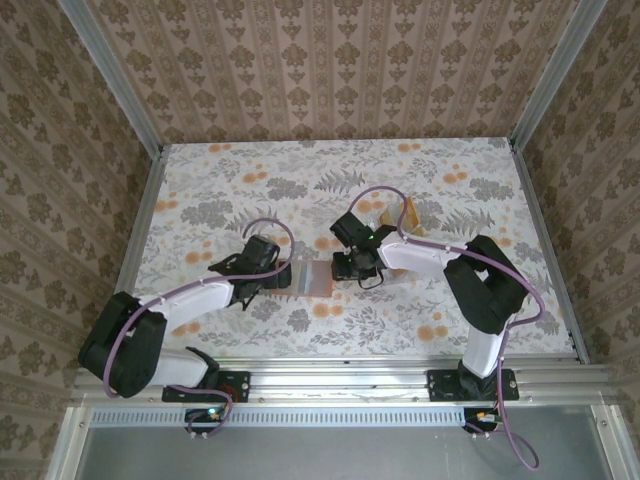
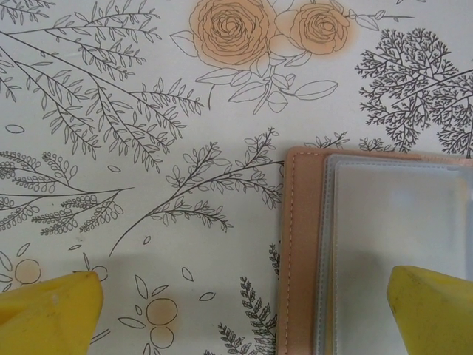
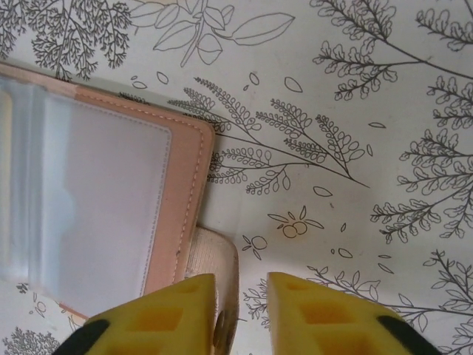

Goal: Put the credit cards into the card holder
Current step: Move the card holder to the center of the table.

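We are seeing the holder (image 3: 186, 192) lying open and flat on the table (image 3: 355, 111), its salmon stitched border running around clear sleeves (image 3: 103, 200) over pale grey lining. A pale tab (image 3: 224, 270) is sticking out from the holder's lower right edge. Our right gripper (image 3: 241, 314) is hanging just over that tab, its yellow fingers (image 3: 159, 322) standing close together with a narrow gap between them. The tab's end is lying in that gap, against the finger nearer the holder. We are not managing to tell whether they are pinching it.
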